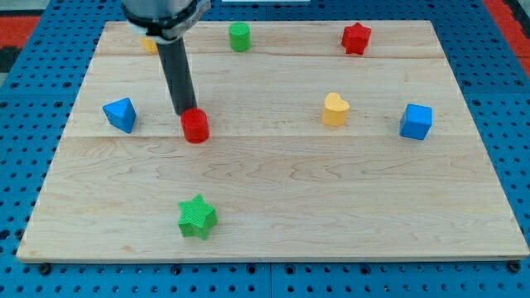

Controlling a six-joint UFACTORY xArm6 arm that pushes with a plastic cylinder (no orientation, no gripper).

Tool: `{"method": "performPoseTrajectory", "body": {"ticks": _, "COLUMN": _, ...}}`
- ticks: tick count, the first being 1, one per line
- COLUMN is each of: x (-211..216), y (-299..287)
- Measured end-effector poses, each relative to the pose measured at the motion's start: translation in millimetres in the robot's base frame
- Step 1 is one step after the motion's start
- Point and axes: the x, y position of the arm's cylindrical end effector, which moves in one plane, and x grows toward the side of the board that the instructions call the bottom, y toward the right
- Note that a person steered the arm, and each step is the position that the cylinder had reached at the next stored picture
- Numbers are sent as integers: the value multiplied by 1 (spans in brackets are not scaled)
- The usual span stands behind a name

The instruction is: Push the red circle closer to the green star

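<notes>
Behind the red circle (pixel 195 127) my tip (pixel 184 113) touches it; bare board (pixel 331 207) before green star (pixel 197 217); no pincer.

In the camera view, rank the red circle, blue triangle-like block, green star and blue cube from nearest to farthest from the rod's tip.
My tip sits at the red circle's upper-left edge.
1. red circle, right against the tip.
2. blue triangular block, to the view's left.
3. green star, toward the view's bottom.
4. blue cube, far at the view's right.
</notes>
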Motion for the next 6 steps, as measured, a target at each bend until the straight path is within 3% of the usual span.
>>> {"method": "performPoseTrajectory", "body": {"ticks": 1, "x": 42, "y": 17}}
{"method": "performPoseTrajectory", "body": {"ticks": 3, "x": 39, "y": 71}}
{"method": "performPoseTrajectory", "body": {"ticks": 5, "x": 65, "y": -39}}
{"method": "performPoseTrajectory", "body": {"ticks": 6, "x": 65, "y": -11}}
